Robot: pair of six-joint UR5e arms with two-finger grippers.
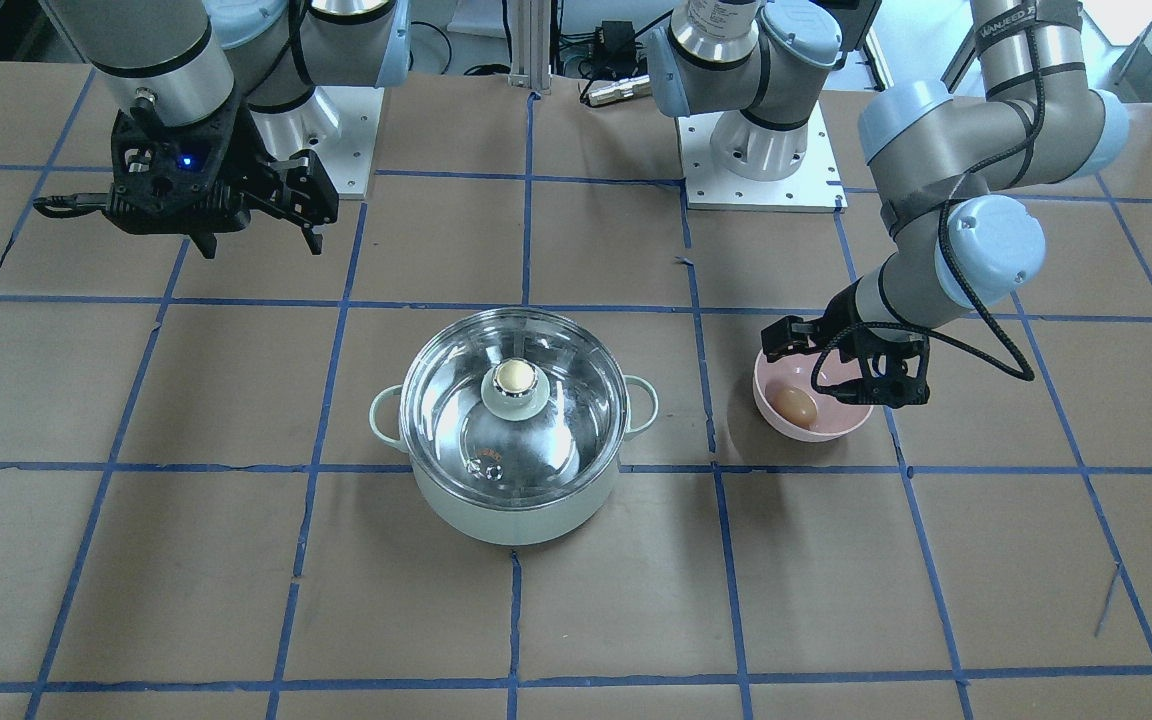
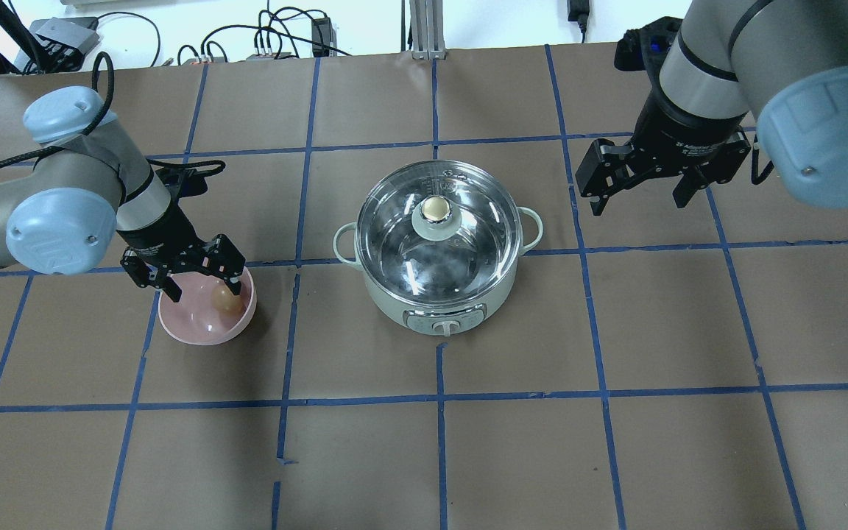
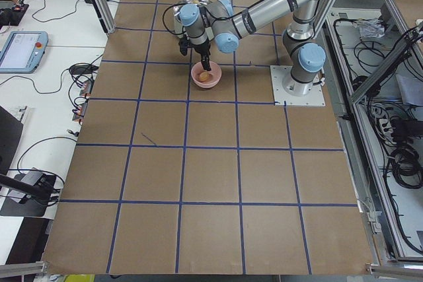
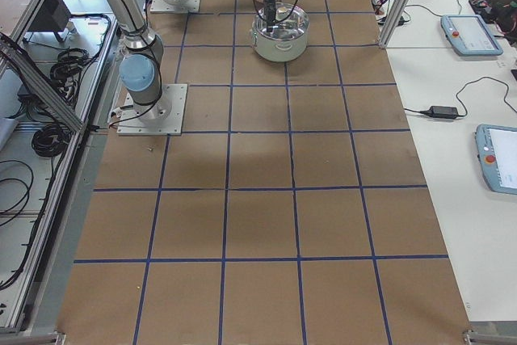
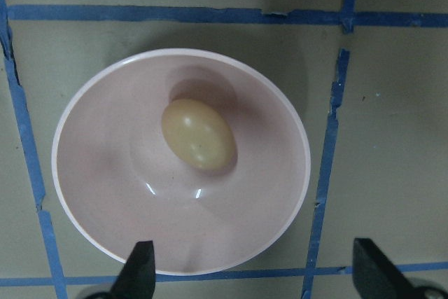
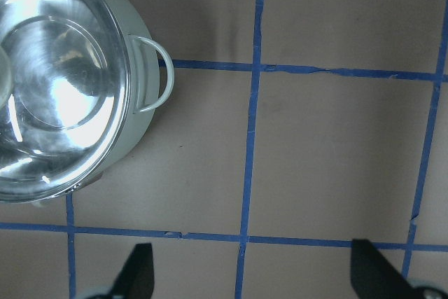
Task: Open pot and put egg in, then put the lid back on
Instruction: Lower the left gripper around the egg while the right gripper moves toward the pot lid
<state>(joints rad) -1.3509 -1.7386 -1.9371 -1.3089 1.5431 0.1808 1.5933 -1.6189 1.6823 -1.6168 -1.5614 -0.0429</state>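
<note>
Below left gripper (image 5: pixel 255 274), egg (image 5: pixel 199 134) in bowl (image 5: pixel 98 173)

Brown table (image 2: pixel 615 456) gridded with blue tape: the pot (image 2: pixel 394 309) stands mid-table, with a pink bowl (image 2: pixel 199 335) at its nine o'clock, seen from overhead.

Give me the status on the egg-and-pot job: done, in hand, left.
Done: nothing yet; the lid sits on the pot and the egg lies in the pink bowl. In hand: the left gripper hangs open over the egg; the right gripper is open beside the pot, empty. Left: lift the lid, move the egg in, replace the lid.
</note>
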